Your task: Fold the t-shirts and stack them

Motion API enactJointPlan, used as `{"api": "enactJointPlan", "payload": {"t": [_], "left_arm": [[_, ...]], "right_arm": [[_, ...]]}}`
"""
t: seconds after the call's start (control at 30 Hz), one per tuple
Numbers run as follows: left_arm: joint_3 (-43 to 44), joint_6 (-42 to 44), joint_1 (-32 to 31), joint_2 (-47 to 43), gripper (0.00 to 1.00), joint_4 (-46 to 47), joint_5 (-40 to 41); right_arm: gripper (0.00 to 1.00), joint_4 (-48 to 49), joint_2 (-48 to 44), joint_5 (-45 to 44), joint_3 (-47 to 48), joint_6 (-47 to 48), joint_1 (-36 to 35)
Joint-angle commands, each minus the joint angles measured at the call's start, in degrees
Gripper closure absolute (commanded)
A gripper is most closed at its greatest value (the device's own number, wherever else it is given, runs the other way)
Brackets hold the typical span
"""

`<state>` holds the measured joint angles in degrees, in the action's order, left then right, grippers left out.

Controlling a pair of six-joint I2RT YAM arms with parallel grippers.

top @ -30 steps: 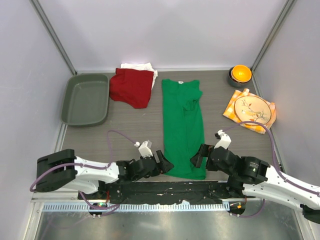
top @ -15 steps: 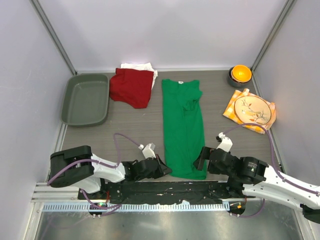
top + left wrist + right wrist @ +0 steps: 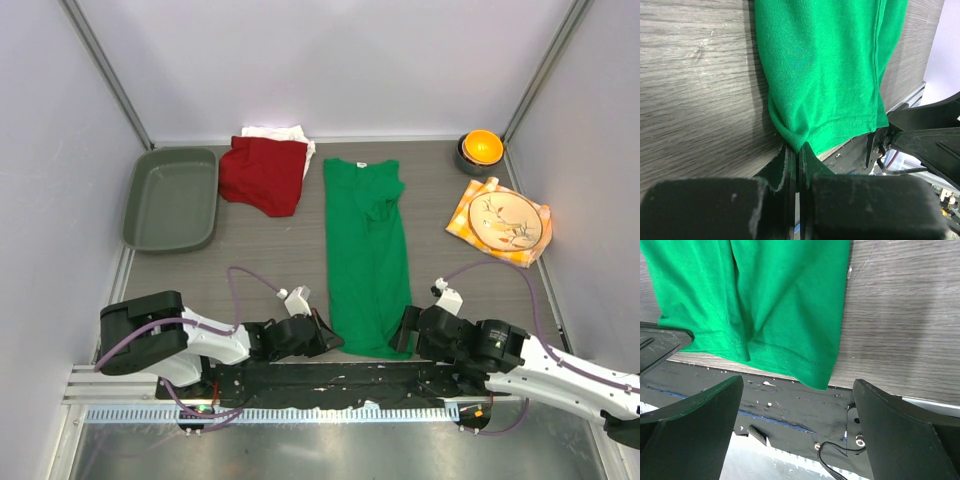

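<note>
Left gripper [image 3: 797, 152] newly tight on green t-shirt [image 3: 825, 65]

Robot lab test cell: plain white panel walls [image 3: 340, 60], metal frame posts [image 3: 105, 70], wood-grain tabletop [image 3: 260, 250], metal base rail [image 3: 300, 412].

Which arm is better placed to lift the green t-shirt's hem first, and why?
Left: the left gripper is shut on one hem corner of the green t-shirt; the right gripper is open, straddling the other corner without gripping.
</note>
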<state>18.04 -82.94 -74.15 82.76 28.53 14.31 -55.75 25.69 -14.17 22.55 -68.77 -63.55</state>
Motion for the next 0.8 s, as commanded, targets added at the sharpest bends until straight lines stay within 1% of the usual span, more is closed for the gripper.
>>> {"api": "enactJointPlan", "payload": {"t": [0.0,0.03,0.13,0.33,0.5,0.6,0.77], "left_arm": [[-1.52,1.11,0.41,-1.20,1.00,-1.99,0.02],[-1.52,1.11,0.50,-1.37,1.00,-2.08,0.02],[-1.96,1.02,0.59,-2.16,1.00,-2.43,0.11],[-2.05,1.20,1.02,-5.23,1.00,-4.97,0.11],[-1.87,1.73,1.46,-8.49,1.00,-9.11,0.19],[-2.22,1.99,1.81,-9.90,1.00,-9.99,0.11],[-2.57,2.16,2.26,-9.29,1.00,-9.11,-0.59]], "right_arm": [[0.04,1.87,-1.61,0.38,-0.92,-3.11,-0.08],[0.08,2.04,-1.87,0.29,-1.19,-3.30,-0.17],[0.13,1.87,-2.14,-0.50,-1.28,-5.14,-0.17],[0.18,3.53,-0.73,-0.42,-2.33,-8.39,-0.17],[0.19,4.85,-0.29,-0.15,-3.91,-10.76,-0.26],[0.20,7.65,0.41,0.64,-5.40,-11.82,-0.17],[0.25,12.50,3.04,2.39,-8.04,-12.53,-0.17]]}}
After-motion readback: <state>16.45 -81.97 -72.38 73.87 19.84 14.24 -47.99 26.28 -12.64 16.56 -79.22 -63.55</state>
